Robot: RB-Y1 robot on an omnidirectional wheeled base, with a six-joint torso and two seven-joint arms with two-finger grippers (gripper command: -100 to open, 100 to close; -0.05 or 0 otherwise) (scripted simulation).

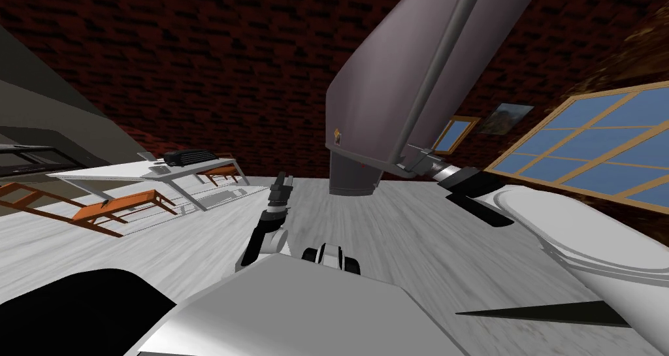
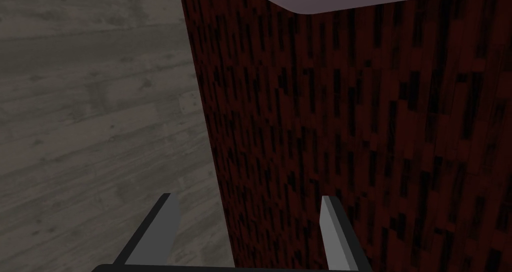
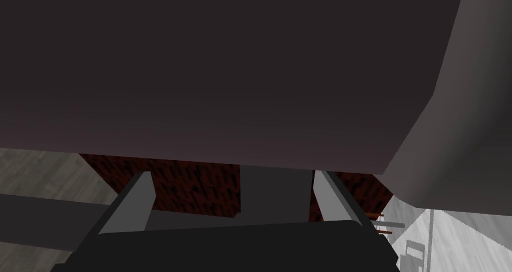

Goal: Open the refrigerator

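Note:
The refrigerator is a tall grey box that leans across the head view, with a long bar handle running down its front. My right gripper is at the lower end of that handle. In the right wrist view the right gripper is open under the dark grey door, and a grey bar lies between its fingers, close to one finger. My left gripper is held out to the left of the refrigerator, apart from it. The left gripper is open and holds nothing, and faces a dark red brick wall.
A white table with a black device stands at the left, with orange benches around it. A window and two framed pictures are on the right wall. Pale plank floor lies between me and the refrigerator.

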